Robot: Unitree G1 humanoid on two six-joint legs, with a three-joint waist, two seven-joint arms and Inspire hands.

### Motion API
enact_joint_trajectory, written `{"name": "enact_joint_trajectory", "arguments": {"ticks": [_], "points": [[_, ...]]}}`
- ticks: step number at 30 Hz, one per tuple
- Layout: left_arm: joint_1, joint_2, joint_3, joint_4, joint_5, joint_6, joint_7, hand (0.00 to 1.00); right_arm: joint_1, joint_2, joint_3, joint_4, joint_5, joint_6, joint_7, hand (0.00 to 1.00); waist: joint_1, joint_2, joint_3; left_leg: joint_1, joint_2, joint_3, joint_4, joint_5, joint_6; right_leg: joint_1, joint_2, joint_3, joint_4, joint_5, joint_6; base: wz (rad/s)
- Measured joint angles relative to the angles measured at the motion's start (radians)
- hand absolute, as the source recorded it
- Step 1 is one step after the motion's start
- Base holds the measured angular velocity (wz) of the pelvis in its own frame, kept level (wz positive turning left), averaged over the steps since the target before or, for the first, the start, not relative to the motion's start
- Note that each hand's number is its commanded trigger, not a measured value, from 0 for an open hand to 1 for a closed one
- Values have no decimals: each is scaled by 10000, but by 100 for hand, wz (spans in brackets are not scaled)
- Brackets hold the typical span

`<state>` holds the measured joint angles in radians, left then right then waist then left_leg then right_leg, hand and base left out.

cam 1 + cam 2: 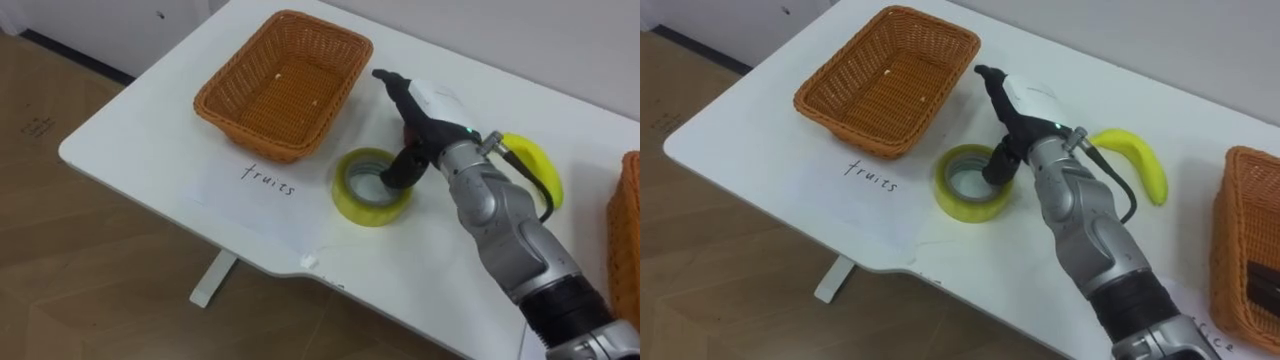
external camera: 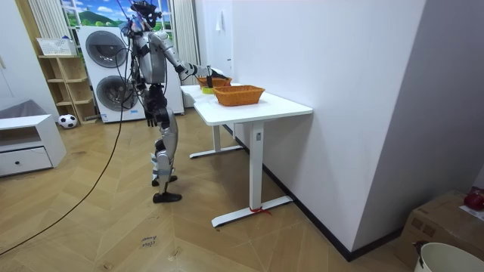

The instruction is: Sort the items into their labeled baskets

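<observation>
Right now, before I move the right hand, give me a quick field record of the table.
right hand: open, over the tape roll, thumb dipping into its core
tape roll: yellow, flat on the table, beside the fruits basket
banana: on the table, past the hand
fruits basket: empty
right basket: holds a dark item, unidentifiable

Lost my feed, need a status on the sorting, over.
Right hand open, thumb down in the hole of the tape. Left hand hangs at its side. Banana lies on the table beyond. The tape is in the thumb's way.
</observation>
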<state>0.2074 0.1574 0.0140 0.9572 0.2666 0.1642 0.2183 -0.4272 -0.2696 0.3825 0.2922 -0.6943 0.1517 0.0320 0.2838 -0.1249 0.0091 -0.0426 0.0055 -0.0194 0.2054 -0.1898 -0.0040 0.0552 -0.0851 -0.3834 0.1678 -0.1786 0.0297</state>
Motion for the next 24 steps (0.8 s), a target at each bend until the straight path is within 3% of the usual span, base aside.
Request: {"name": "enact_joint_trajectory", "arguments": {"ticks": [7,18,24], "points": [[-1,121,26,49,3,-33,71,0,6,1,658,-753,-235,118,715,0,-1,-34,2,30,2,26,-16,0,1,-3,-6,10,-11,1,1,-1],[-217,131,14,532,-6,-180,49,0,5,0,665,-771,-198,219,1343,0,6,-69,58,29,-2,12,-14,2,3,11,-14,-17,-5,0,1,1],[-241,140,-22,851,-19,-213,45,0,3,2,659,-761,-65,205,1347,0,3,-258,122,22,-3,2,-16,2,3,14,-15,-46,-6,0,1,0]]}}
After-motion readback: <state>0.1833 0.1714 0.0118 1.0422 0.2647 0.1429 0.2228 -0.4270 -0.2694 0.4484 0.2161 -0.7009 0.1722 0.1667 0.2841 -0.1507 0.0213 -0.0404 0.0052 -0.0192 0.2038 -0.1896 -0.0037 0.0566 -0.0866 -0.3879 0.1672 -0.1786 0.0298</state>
